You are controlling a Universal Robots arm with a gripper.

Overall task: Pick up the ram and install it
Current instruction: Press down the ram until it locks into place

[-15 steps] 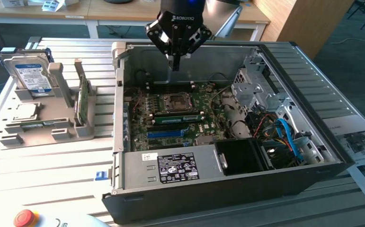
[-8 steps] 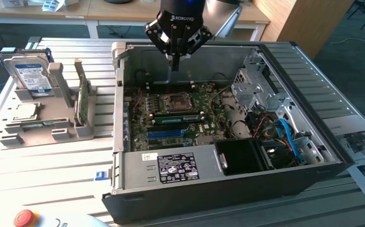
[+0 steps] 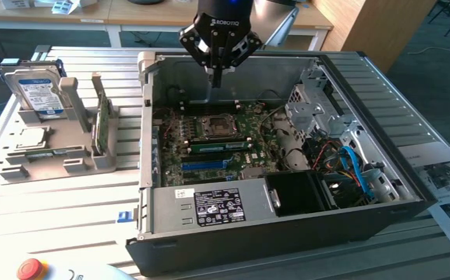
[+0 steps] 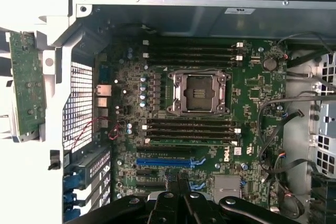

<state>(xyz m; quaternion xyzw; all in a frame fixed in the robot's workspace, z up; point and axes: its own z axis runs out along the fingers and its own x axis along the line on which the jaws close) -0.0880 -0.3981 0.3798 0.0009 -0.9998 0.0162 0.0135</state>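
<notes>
Near edge of tabletop (image 3: 61, 216): red emergency-stop button (image 3: 31, 269) at the exterior view's lower left. White slatted surface.

Open computer case (image 3: 411, 192) lies on its side, black shell, interior exposed. Nearest part inside: grey power supply (image 3: 213, 205) with black label. Beside it, toward the exterior view's right, tangled cables including a blue cable (image 3: 355, 169).

Mid-case: green motherboard (image 3: 209, 140). Empty processor socket (image 4: 199, 94) at its centre, metal frame around it. Dark memory slots (image 4: 191, 131) in 2 banks, 1 either side of the socket. Blue expansion slot (image 4: 168, 162) next to 1 bank.

To the exterior view's left of the case, well apart from it: grey fixture stand (image 3: 57, 154) on the tabletop. The ram (image 3: 100, 124) sits low in its front holder. An expansion card stands on edge in the stand, green board, upright in a slot; wrist view catches it outside the case wall (image 4: 25, 90). Hard drive (image 3: 36, 87) with blue-white label upright in the same stand, farther back. Small square silver processor (image 3: 27, 138) lies flat on the stand's low shelf.

Far: tool (image 3: 216, 79) hangs above the case's rear part, over the motherboard, fingers pressed together, holding nothing. Its tips point down, clear of the board. Wooden desks behind.
</notes>
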